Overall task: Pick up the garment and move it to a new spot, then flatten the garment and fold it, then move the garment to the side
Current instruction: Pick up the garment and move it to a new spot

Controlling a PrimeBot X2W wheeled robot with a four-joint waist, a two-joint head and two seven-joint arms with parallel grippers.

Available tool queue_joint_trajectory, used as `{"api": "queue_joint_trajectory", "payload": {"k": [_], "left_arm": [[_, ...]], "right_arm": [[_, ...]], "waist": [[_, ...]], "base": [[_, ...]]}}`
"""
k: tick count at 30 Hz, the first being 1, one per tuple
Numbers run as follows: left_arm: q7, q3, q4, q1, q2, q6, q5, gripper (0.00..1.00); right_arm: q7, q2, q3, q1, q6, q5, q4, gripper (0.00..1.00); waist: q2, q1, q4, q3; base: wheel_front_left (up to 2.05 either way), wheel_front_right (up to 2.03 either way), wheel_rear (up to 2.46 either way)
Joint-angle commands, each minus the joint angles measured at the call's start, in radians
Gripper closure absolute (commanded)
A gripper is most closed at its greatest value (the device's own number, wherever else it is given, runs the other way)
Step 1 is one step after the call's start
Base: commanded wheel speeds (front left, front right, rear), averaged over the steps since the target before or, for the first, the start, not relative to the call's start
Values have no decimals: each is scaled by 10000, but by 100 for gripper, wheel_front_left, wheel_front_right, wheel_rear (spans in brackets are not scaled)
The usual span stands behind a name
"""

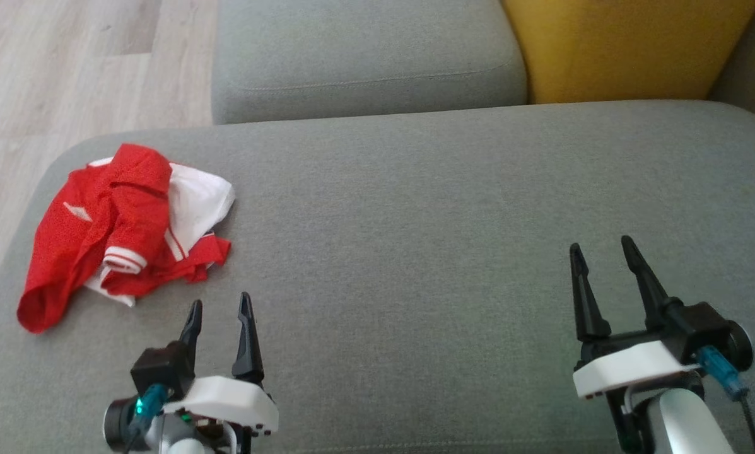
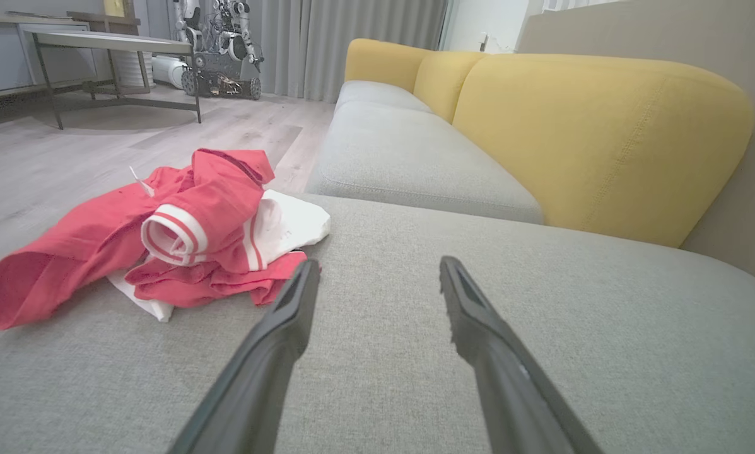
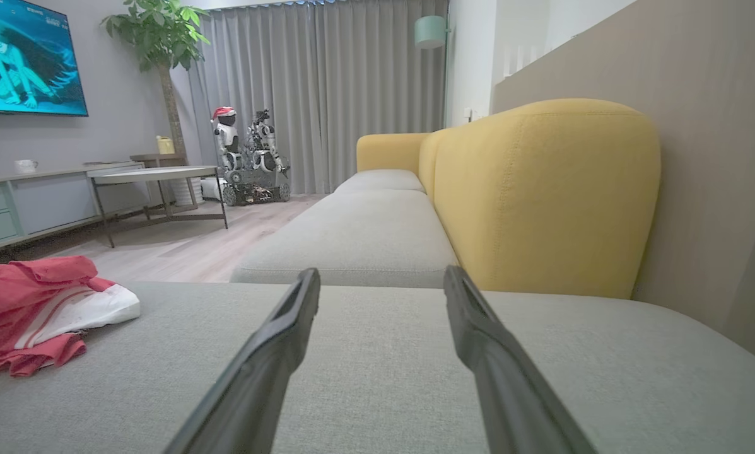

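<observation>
Grey cushion (image 1: 446, 208) is taking up most of your head view, with a yellow backrest (image 1: 623, 44) sitting behind it at the far right. Your garment (image 1: 118, 221), red and white, is lying crumpled at the cushion's left end, near the edge. Your left gripper (image 1: 219, 302) is pointing just beside it, jaws standing wide apart and holding nothing. Your right gripper (image 1: 601, 243) is sitting well apart over bare fabric, also spread wide and gripping nothing.
</observation>
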Motion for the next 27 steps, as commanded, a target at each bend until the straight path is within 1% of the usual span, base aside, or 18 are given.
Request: {"api": "queue_joint_trajectory", "payload": {"k": [1, 10, 22, 27], "left_arm": [[-124, 349, -293, -666, -10, -6, -13, 0], [-124, 599, -486, -735, -10, 65, 154, 0], [-124, 981, -712, -542, -10, -97, 565, 0], [-124, 1111, -845, -405, -10, -94, 656, 0]], "right_arm": [[-125, -55, 312, -426, 77, 69, -335, 0], [-153, -55, 791, -421, 77, 204, -391, 0], [-201, -55, 1288, -428, 77, 449, -350, 0], [-233, -55, 1361, -400, 77, 523, -297, 0]], "waist": [[0, 0, 144, 43], [0, 0, 1207, 181], [0, 0, 2743, 268], [0, 0, 3215, 248]], "base": [[0, 0, 0], [0, 0, 0], [0, 0, 0], [0, 0, 0]]}}
